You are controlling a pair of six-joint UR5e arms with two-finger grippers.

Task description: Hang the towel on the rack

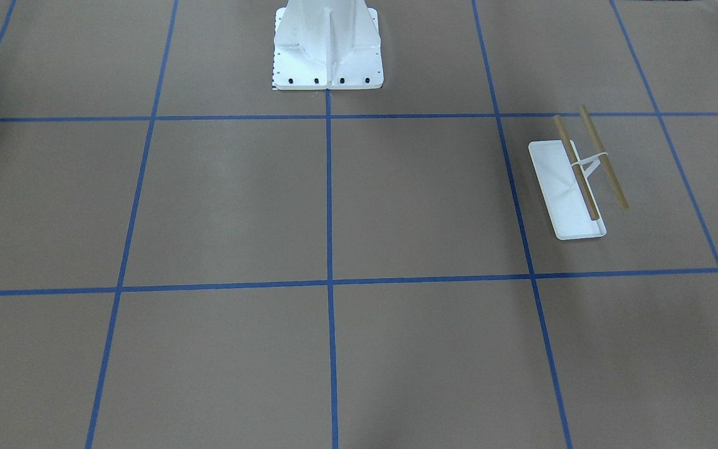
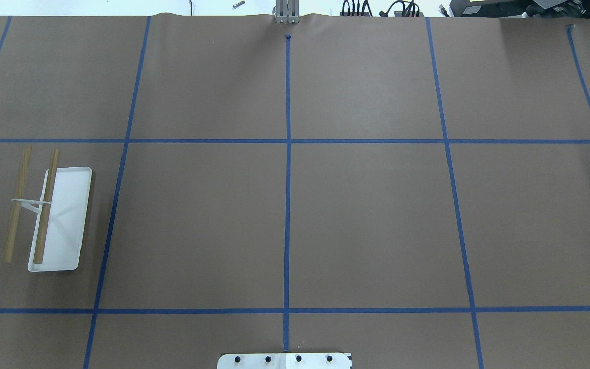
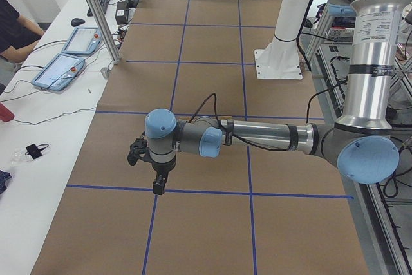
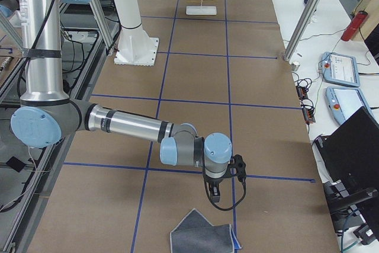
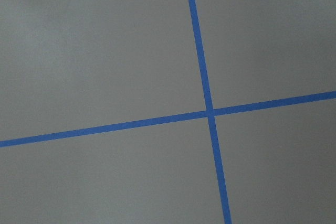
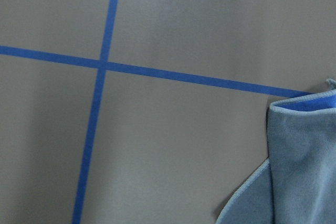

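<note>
The rack (image 1: pixel 559 187) stands on the robot's left side of the table, a white tray base with two tan rods above it; it also shows in the overhead view (image 2: pixel 70 205) and far off in the exterior right view (image 4: pixel 202 10). The towel (image 4: pixel 204 238) lies crumpled at the table's right end, grey face up with a blue edge showing (image 6: pixel 302 166). My right gripper (image 4: pixel 214 197) hangs well above the table a little short of the towel. My left gripper (image 3: pixel 158 189) points down near the rack. I cannot tell whether either is open or shut.
The large white bolted pedestal (image 1: pixel 327 56) stands at the robot's side of the table. Blue tape lines grid the brown table. Metal posts (image 3: pixel 96 11) (image 4: pixel 308 16) and a bench with tablets (image 3: pixel 64 62) run along the operators' side, where a person sits.
</note>
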